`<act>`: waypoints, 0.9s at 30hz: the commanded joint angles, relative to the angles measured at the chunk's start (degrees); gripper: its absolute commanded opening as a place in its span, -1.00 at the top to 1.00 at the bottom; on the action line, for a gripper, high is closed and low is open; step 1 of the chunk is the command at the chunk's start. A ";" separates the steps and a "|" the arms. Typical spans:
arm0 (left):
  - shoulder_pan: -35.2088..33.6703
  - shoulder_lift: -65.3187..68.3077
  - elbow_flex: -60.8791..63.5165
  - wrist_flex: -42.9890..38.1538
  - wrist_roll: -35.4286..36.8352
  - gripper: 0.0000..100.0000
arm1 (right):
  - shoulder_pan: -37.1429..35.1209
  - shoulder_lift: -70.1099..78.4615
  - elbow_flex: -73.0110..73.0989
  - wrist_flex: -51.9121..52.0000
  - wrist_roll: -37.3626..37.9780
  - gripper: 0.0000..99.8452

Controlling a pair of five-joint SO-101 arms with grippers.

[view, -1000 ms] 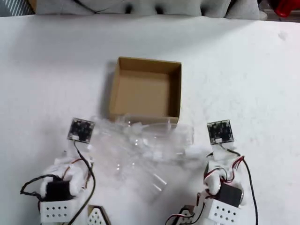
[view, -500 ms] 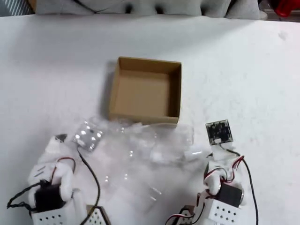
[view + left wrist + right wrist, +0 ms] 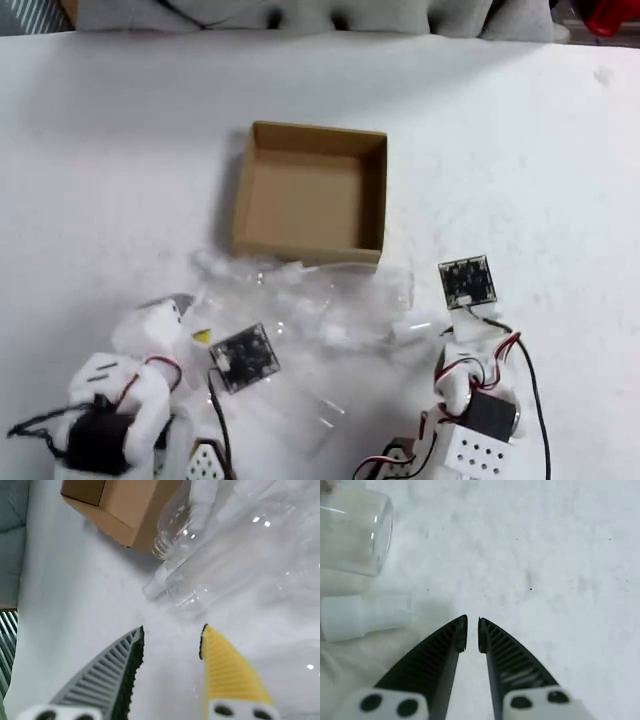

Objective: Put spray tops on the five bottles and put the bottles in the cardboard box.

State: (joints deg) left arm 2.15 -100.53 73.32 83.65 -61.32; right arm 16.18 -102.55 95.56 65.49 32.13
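Several clear plastic bottles (image 3: 325, 305) lie in a heap on the white table, just in front of the open cardboard box (image 3: 312, 195). In the left wrist view my left gripper (image 3: 171, 635) stands open, grey and yellow fingers apart over bare table, a short way from a bottle neck (image 3: 162, 547) and the box corner (image 3: 125, 510). My right gripper (image 3: 472, 630) is shut with nothing in it, beside a white spray top (image 3: 365, 617) and a bottle's base (image 3: 352, 530). The box is empty.
The left arm (image 3: 110, 420) sits at the front left, the right arm (image 3: 470, 400) at the front right. A grey upholstered edge (image 3: 300, 15) runs along the table's far side. Bare table surrounds the box on both sides.
The left arm has pulled back toward the front edge and turned, its wrist camera board swinging right toward the bottle heap. The right arm has kept still.
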 commanded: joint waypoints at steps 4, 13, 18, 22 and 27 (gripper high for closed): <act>-4.35 23.08 -6.95 -17.41 13.54 0.63 | 0.04 -0.57 0.53 -0.13 0.79 0.96; -14.46 59.56 -29.98 -9.76 8.00 0.63 | 0.04 -0.57 0.53 -0.31 0.79 0.96; -17.10 75.21 -40.35 -3.96 4.75 0.63 | 0.04 -0.57 0.53 -0.40 0.79 0.96; -14.37 82.24 -42.46 -3.87 4.92 0.63 | 0.04 -0.57 0.53 -0.40 0.79 0.96; -9.45 79.52 -42.37 -3.69 2.02 0.63 | 0.04 -0.57 0.53 -0.40 0.79 0.96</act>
State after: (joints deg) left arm -10.59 -18.33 34.11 79.52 -57.98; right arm 16.09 -102.55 95.56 65.49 32.13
